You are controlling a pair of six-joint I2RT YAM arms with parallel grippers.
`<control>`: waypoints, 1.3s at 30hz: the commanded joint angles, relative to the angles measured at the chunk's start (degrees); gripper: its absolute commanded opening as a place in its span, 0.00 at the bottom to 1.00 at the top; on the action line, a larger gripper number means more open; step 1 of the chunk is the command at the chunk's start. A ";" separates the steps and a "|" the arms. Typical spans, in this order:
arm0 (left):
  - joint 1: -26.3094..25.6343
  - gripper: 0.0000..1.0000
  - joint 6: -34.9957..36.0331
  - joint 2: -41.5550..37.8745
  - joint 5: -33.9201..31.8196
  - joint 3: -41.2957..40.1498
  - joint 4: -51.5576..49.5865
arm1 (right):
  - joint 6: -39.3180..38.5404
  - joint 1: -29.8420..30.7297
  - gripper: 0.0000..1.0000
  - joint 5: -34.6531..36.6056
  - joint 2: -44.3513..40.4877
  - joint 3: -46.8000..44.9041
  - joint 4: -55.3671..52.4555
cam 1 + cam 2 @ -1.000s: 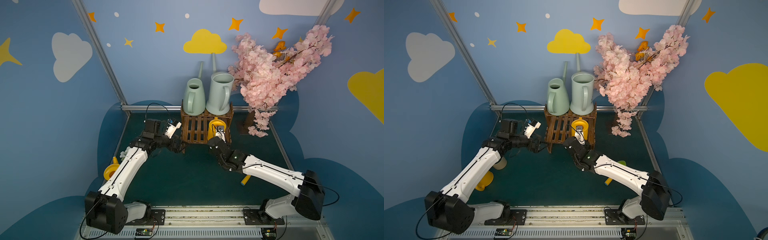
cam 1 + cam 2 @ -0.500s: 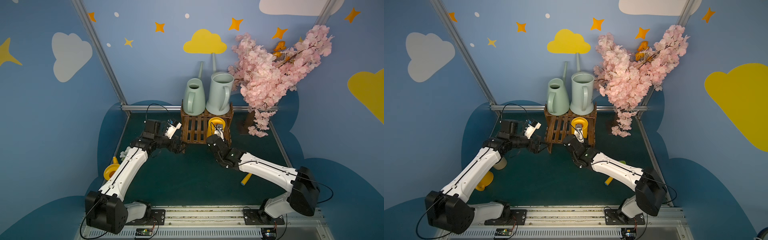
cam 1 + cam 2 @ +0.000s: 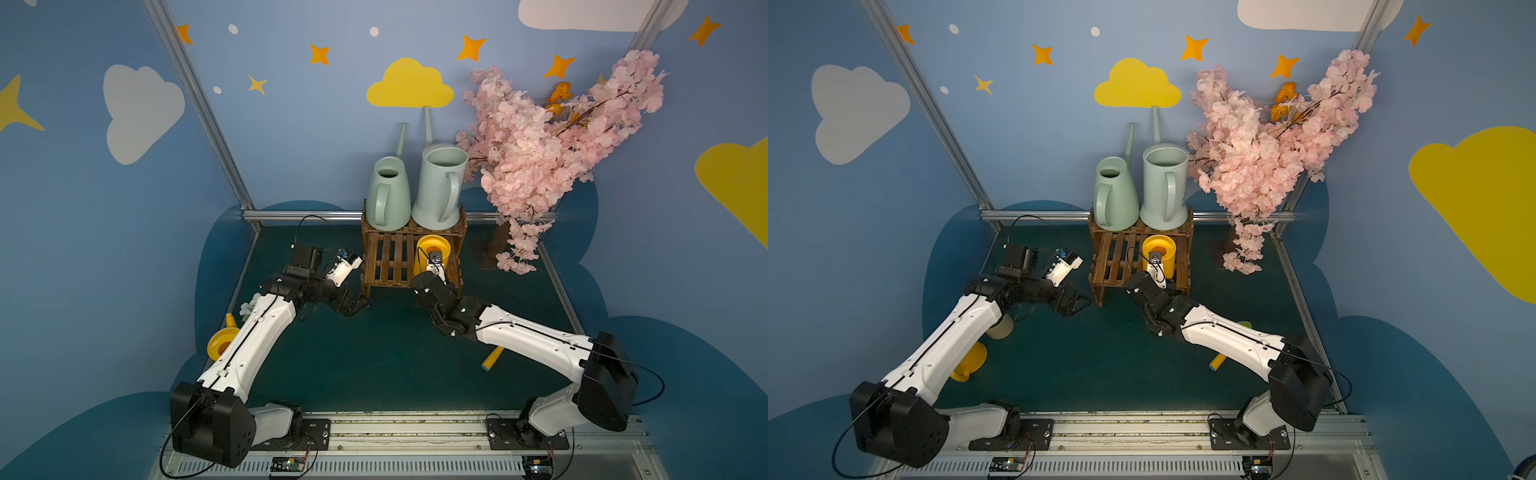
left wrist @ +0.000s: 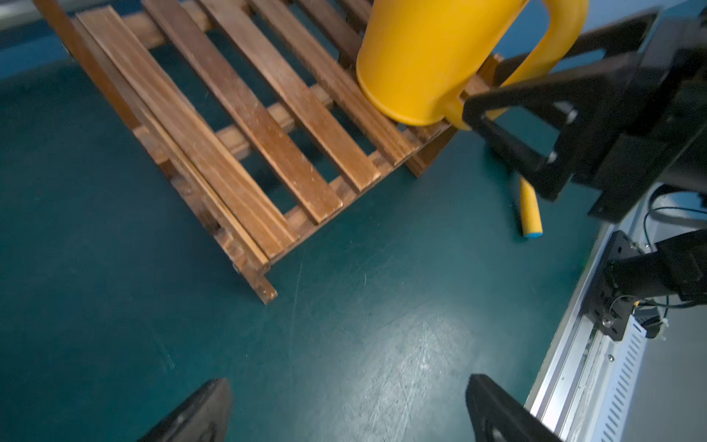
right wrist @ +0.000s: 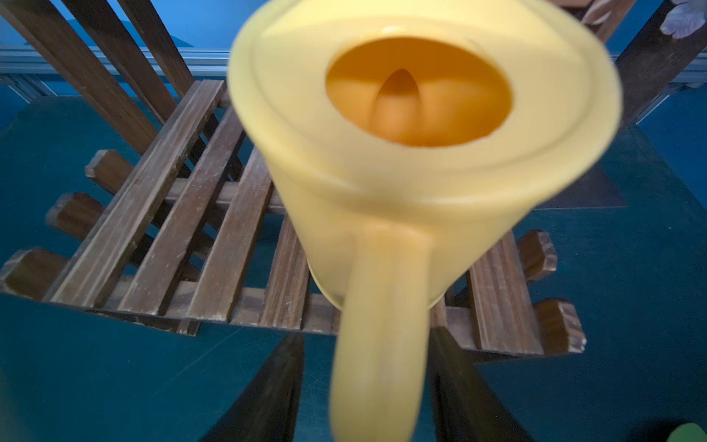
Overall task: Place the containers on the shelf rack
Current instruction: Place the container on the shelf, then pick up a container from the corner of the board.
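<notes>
Shelf rack (image 3: 386, 257) at 12 o'clock bears the grey-blue watering can (image 3: 436, 187), with the pale green watering can (image 3: 388, 195) at its 9 o'clock. Lower tier, 3 o'clock end: yellow watering can (image 3: 426, 249), handle between the right gripper's (image 5: 367, 336) released, parted jaws. Second yellow watering can (image 3: 220, 345): 8 o'clock. Left gripper (image 4: 348, 382) spread wide, empty.

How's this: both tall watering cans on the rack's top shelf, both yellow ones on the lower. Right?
No: one yellow watering can is on the lower shelf of the shelf rack; the second yellow can sits on the mat, per both top views. Tall cans: correct.
</notes>
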 commanded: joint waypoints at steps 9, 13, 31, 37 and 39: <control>5.77 1.00 9.86 -2.69 -14.56 2.92 -24.28 | 1.12 1.66 0.77 -0.68 -9.27 -1.92 -3.07; 10.34 1.00 11.32 -6.53 -19.67 2.55 -29.59 | 1.08 2.53 0.88 -1.43 -12.71 -3.00 -6.23; 63.73 1.00 30.34 -17.34 -13.38 1.09 -41.79 | -0.81 3.25 0.97 -4.55 -26.38 -10.78 -11.77; 72.86 1.00 30.43 -16.27 -7.37 -4.60 -33.69 | -0.21 3.24 0.97 -5.07 -28.33 -11.48 -13.38; 74.16 0.99 29.97 -16.79 -6.17 -6.56 -31.59 | -0.07 3.23 0.97 -4.84 -29.08 -12.13 -13.45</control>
